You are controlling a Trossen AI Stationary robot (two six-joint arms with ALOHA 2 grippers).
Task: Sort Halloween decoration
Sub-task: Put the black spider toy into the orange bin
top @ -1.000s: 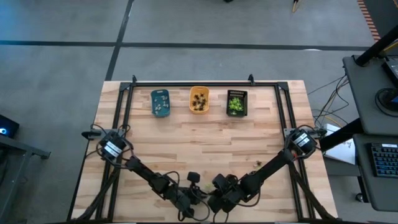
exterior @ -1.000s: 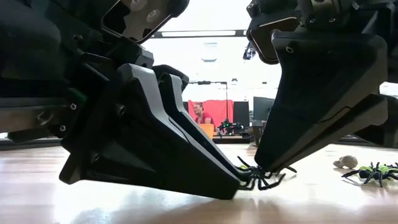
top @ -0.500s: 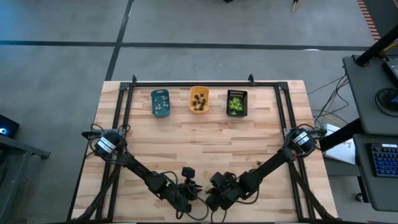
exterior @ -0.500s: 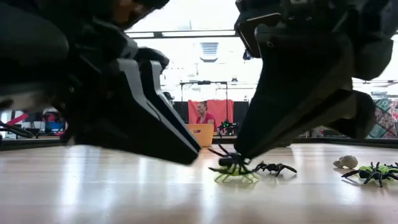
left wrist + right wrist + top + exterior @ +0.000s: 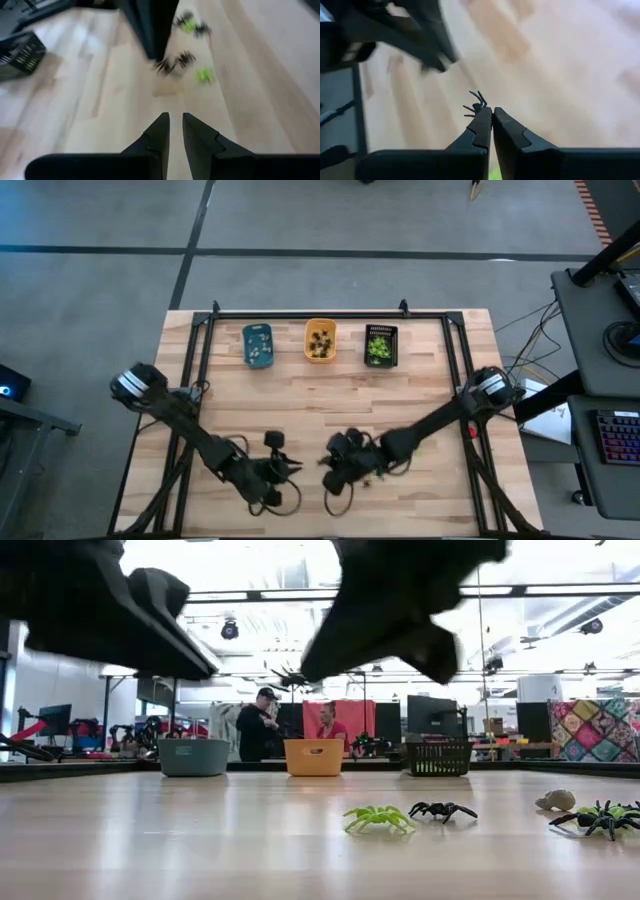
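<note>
Pinched together at their tips, the right gripper's [image 5: 491, 115] fingers hold a small black spider [image 5: 476, 106] clear of the table [image 5: 430, 395], near its front middle in the high view. Left gripper [image 5: 173, 125] hangs beside it, also lifted, its jaws parted only by a narrow slit with nothing between them. On the wood below lie a yellow-green spider [image 5: 378, 817] and just beside it another black one [image 5: 442, 809]; farther toward the right edge sit a pale whitish figure [image 5: 557, 800] and a green-and-black spider [image 5: 602, 816]. Along the far edge stand three trays in a row: blue tray [image 5: 257, 345], orange tray [image 5: 320, 341] and black tray [image 5: 380, 346], each with small figures inside
</note>
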